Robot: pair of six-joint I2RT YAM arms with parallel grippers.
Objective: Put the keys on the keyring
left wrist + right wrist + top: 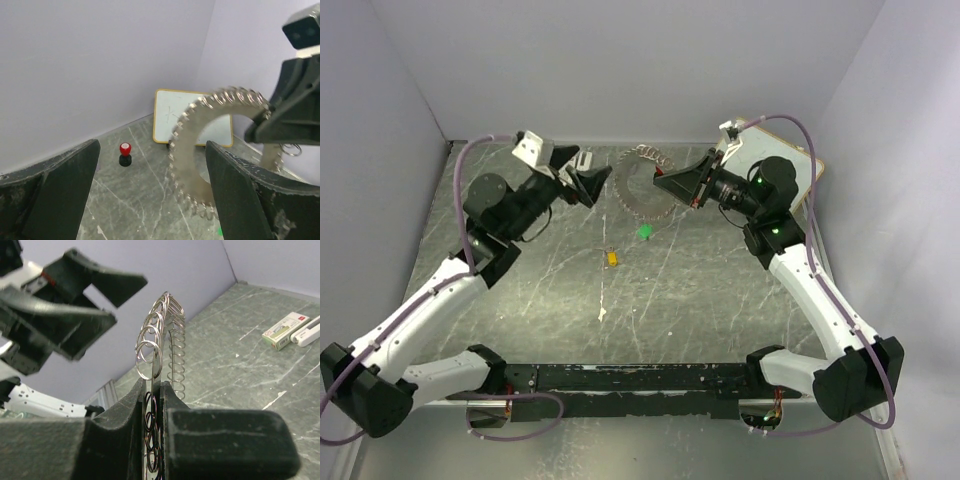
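Silvery and toothed like a gear, the keyring (642, 182) is being held on edge toward 12 o'clock of the tabletop (720, 300), with the right jaws clamping its rim from the 3 o'clock side. The left jaws are gaping wide just beside the ring at 9 o'clock, gripping nothing. The green key (644, 232) is hanging from the ring at its 6 o'clock, the yellow-orange key (611, 258) lying loose on the tabletop a little farther off toward 7 o'clock. Only the green one is threaded so far. The free left arm is probably facing a pickup. Doing it well is likely meaning coming straight down over the loose key's coloured head and pinching there, leaving the hole end sticking clear, while the right arm is presenting the ring steadily.
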